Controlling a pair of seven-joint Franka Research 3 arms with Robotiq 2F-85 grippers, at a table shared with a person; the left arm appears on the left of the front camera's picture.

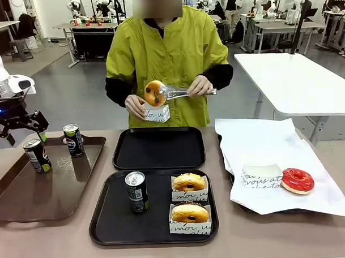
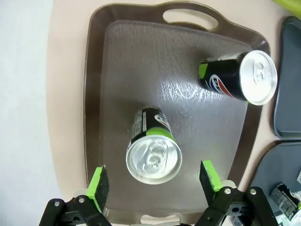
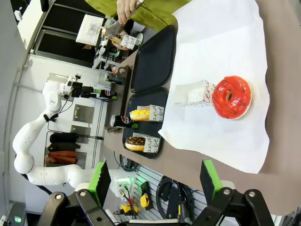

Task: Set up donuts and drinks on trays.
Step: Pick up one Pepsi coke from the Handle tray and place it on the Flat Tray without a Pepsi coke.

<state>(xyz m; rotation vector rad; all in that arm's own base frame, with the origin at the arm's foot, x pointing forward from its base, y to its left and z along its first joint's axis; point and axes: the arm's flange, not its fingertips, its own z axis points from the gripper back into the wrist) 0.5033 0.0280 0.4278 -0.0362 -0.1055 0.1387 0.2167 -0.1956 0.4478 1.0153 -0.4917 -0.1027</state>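
— Black near tray [image 1: 111, 230], seen from the front?
— It carries a drink can [image 1: 136, 192] and two sleeved donuts [image 1: 189, 182]. On the far side, tongs [image 1: 182, 93] hold a third donut [image 1: 154, 93].
— And the left wrist?
— The left gripper [image 2: 155, 175] is spread wide and empty, over a green-marked can [image 2: 154, 157] on the brown tray [image 2: 141, 61].
— The right wrist?
— The right gripper [image 3: 155, 179] gapes, holding nothing. A red donut [image 3: 231, 97] lies on white paper [image 3: 221, 37].

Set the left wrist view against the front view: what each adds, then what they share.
Left wrist view: the nearer can and far can seen top-down, the brown tray's handle slot, the open left tool's green pads framing the nearer can. Front view: a person holding a golden donut in tongs, sleeved donuts on the near black tray, a red donut on white paper. Shared: brown tray, both upright cans, left tool, parts of the near and far black tray.
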